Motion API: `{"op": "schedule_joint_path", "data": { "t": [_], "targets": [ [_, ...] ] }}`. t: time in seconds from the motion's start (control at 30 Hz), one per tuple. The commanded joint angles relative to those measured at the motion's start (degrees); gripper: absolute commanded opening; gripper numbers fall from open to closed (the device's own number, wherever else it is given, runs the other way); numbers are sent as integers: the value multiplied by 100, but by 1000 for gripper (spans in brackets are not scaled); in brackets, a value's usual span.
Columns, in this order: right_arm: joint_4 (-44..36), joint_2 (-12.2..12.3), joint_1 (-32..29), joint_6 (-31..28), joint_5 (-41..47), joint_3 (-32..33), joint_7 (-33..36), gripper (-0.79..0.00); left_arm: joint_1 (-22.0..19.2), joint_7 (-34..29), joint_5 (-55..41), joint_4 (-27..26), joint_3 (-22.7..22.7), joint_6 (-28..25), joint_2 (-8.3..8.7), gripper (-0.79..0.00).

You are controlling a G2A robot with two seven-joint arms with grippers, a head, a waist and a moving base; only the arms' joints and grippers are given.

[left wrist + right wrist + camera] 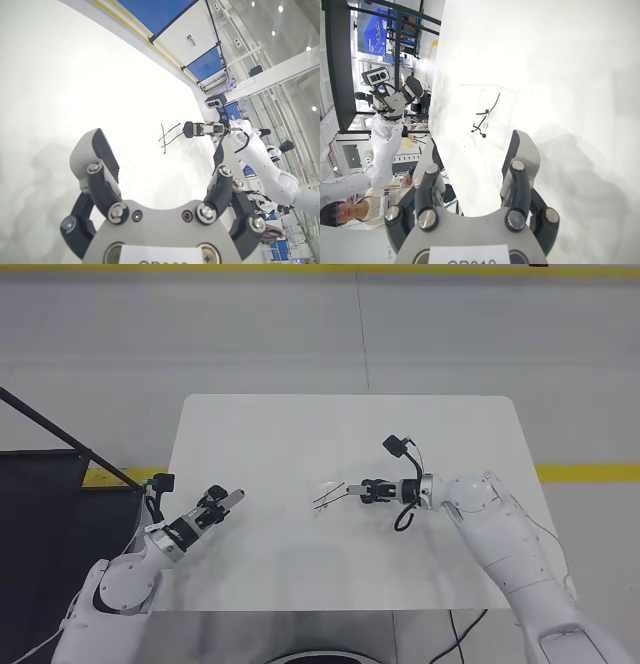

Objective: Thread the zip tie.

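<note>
Zip ties (163, 137), seemingly three, crossed

Zip ties (328, 496) lie crossed near the centre of the table (300, 424), within the outline of a transparent sheet (506, 105); on it or in it, can't tell. Right gripper (352, 491) is just right of them. Left gripper (232, 500) is well left, about level with them front to back.

A white surface (300, 424) with rounded corners stands on a pale grey floor (200, 334) crossed by 2 yellow lines (590, 472). A black cloth (40, 524) on a dark frame (50, 429) stands just beside its left edge. A clear sheet (506, 112) lies flat on the surface.
</note>
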Motion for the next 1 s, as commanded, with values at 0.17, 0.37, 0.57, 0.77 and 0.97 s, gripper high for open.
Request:
{"op": "schedule_joint_path", "data": {
  "t": [0.17,0.37,0.57,0.77,0.97],
  "targets": [
    [167,-58,162,125,-96,-161,-1,-406,0,0,0,0,0,0,0,0],
    [312,-110,264,165,-80,-264,-22,-517,0,0,0,0,0,0,0,0],
    [476,-161,357,168,-34,-361,35,-576,0,0,0,0,0,0,0,0],
    [640,-213,457,159,7,-444,66,-600,0,0,0,0,0,0,0,0],
    [773,-265,541,150,39,-520,74,-603,0,0,0,0,0,0,0,0]
  ]
}}
